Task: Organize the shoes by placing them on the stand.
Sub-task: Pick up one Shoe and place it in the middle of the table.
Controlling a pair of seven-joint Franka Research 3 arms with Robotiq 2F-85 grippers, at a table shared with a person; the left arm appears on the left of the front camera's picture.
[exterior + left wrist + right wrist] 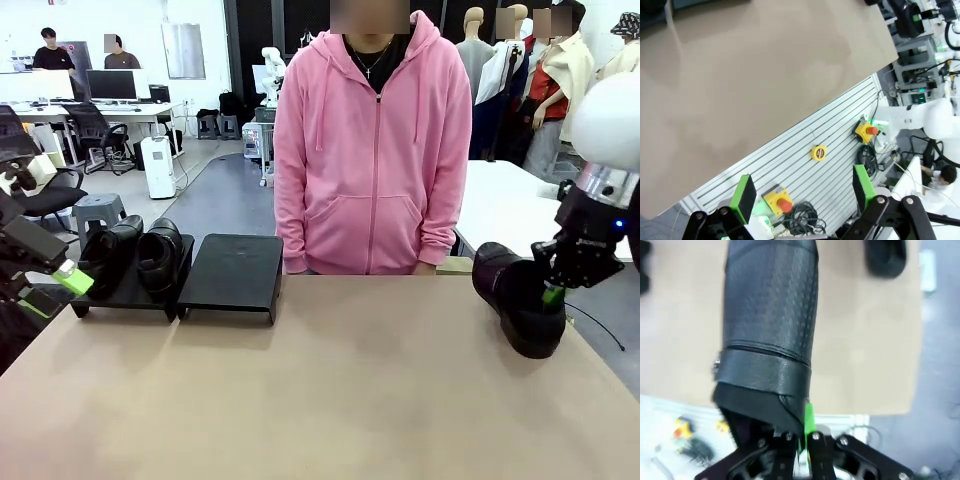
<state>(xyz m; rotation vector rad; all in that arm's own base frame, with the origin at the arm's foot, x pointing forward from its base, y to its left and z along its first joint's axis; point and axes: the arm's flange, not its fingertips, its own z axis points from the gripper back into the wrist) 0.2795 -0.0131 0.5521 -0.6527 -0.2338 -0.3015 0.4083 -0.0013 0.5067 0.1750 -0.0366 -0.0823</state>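
Note:
The stand (232, 272) sits at the table's far left. Two black shoes (110, 252) (160, 250) rest side by side on its left platform, and its right platform is bare. At the table's right edge, my right gripper (552, 293) is shut on the rim of a third black shoe (515, 300). From the right wrist, that shoe (772, 315) stretches away from the gripper (807, 440) over the tabletop, and another black shoe (885, 257) lies farther off. My left gripper (55, 292) is open, with nothing in it, beside the stand's left end. Its green pads (745, 197) stand wide apart.
A person in a pink hoodie (372, 150) stands at the far edge just to the right of the stand. The tan tabletop (320, 390) stretches between the stand and the held shoe. Below the table's near edge are a slatted panel, yellow stop buttons (866, 131) and cables.

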